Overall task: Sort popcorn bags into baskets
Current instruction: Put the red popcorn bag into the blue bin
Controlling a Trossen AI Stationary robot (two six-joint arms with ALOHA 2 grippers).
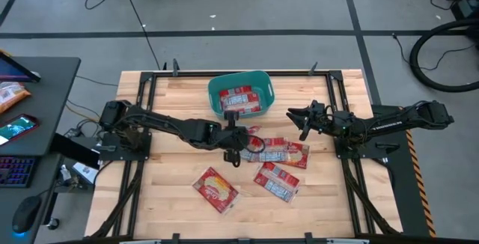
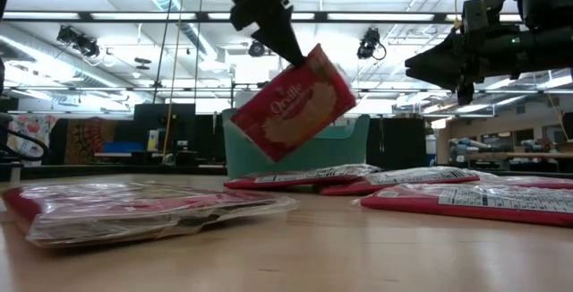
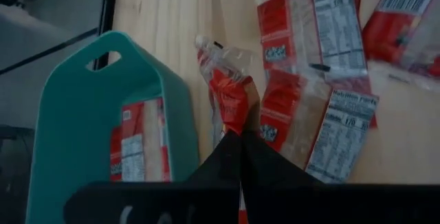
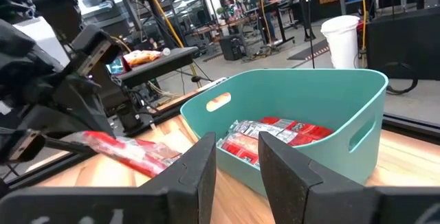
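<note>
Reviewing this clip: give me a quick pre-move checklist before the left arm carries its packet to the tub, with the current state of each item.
1. Left claw shut on the lifted packet: ok.
2. Packet clear of the table: ok.
3. Packet over the teal tub: not ok, it hangs beside the tub.
4. Room in the tub: ok, a few packets lie flat inside.
5. Right claw out of the path: ok, it hovers part open off to the side of the tub.

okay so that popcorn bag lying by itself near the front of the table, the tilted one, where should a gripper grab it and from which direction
Judging by its pose, come straight down on the lone popcorn bag. It lies flat and askew on the table, apart from the others, so pinch one thin sealed edge, much as the left gripper holds its bag by one end. Turn the fingers to match its slant.
</note>
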